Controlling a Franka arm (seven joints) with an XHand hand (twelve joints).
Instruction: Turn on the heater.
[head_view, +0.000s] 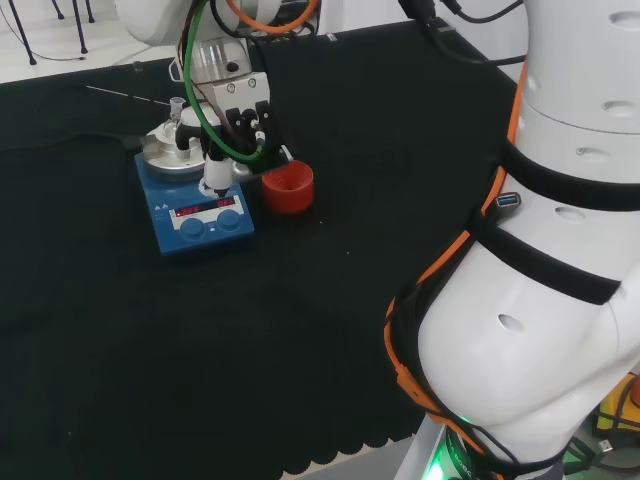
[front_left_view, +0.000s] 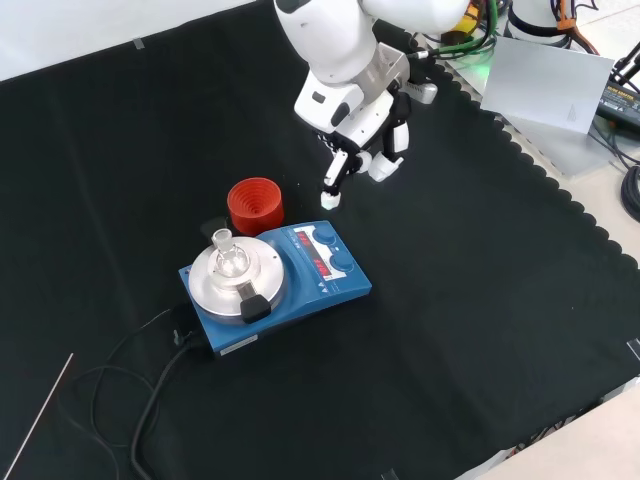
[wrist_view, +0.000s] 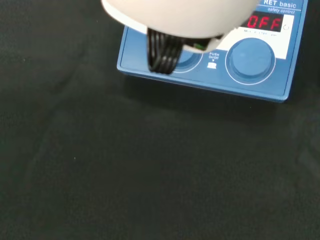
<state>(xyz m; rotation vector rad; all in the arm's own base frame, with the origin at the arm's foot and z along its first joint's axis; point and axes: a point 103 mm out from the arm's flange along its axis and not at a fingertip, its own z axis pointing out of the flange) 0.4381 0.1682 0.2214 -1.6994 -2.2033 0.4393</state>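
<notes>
The hand (front_left_view: 362, 150) is hanging above the surface (front_left_view: 480, 300) just beyond the heater's knob end, one finger (front_left_view: 333, 190) pointing straight down, the rest curling in and grasping nothing. In the front view a gap is showing between that fingertip and the heater (front_left_view: 290, 285); in the head view the fingertip is sitting at the far edge of the display, in line with the right knob. The red stand (front_left_view: 254, 206) is standing just beside the heater's far edge, left of the finger in the front view. A clear flask (front_left_view: 228, 258) is resting on the heater's round metal plate. The heater's cable (front_left_view: 140, 400) is trailing toward the near left corner. Open black cloth is lying to the right and near side, its scalloped edge running along the right. The arm is reaching in from the top of the front view, wrist tilting downward.
</notes>
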